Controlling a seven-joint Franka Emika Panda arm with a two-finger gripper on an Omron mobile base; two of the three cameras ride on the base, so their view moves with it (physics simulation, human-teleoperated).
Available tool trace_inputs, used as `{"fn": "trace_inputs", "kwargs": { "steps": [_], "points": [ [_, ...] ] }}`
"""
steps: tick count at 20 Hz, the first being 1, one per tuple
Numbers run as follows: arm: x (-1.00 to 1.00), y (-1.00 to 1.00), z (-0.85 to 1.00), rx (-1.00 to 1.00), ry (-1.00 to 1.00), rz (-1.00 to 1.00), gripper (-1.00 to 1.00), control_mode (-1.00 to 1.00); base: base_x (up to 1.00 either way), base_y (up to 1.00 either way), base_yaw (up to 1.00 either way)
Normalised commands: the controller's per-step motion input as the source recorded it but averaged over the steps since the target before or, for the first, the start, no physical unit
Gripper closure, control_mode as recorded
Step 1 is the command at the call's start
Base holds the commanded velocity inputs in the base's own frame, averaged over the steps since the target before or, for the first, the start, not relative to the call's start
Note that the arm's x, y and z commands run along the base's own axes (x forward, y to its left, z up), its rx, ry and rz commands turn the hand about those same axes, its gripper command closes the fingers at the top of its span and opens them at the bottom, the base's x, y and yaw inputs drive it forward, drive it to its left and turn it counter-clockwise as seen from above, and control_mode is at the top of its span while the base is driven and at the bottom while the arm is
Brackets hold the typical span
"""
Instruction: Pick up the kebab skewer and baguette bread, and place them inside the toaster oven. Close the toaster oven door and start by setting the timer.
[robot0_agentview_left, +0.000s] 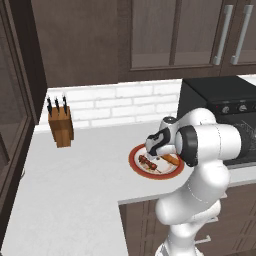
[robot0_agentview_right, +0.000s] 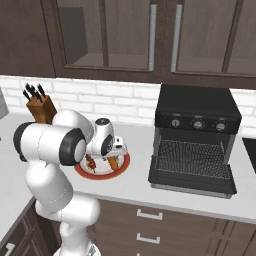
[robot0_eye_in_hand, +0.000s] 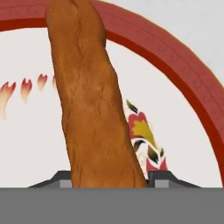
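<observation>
Two dark fingertips (robot0_eye_in_hand: 63, 176) stand at either side of the baguette (robot0_eye_in_hand: 89, 100), one on each flank at its near end, so the claw (robot0_eye_in_hand: 109, 177) straddles the loaf; whether the tips are pressing on the crust cannot be told. Under the claw lies the plate (robot0_eye_in_hand: 183, 70), white with a red rim and a painted pattern, and the loaf runs away from the claw across it. Just to the claw's left on the same plate lies the kebab skewer (robot0_agentview_left: 146, 162) with its dark meat chunks, apart from the fingers. Off to the claw's right stands the toaster oven (robot0_agentview_right: 196, 137), its door (robot0_agentview_right: 192, 180) dropped open and the wire rack showing. Farther away, by the brick wall to the left, stands a knife block (robot0_agentview_left: 60, 126).
</observation>
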Motion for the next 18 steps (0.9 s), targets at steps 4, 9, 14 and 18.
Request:
{"fn": "trace_inputs", "kwargs": {
  "steps": [4, 9, 14, 18],
  "points": [
    [0.0, 0.0, 0.02, 0.0, 0.0, 0.0, 1.0, -1.0, 0.0, 0.0, 0.0],
    [-0.06, 0.0, 0.54, 0.01, 0.0, -0.09, 1.0, -1.0, 0.0, 0.0, 0.0],
    [-0.46, -0.03, 0.58, 0.08, -0.02, -0.17, 1.0, -1.0, 0.0, 0.0, 0.0],
    [-0.17, -0.12, 0.61, 0.13, 0.0, -0.14, 1.0, -1.0, 0.0, 0.0, 0.0]
  ]
}}
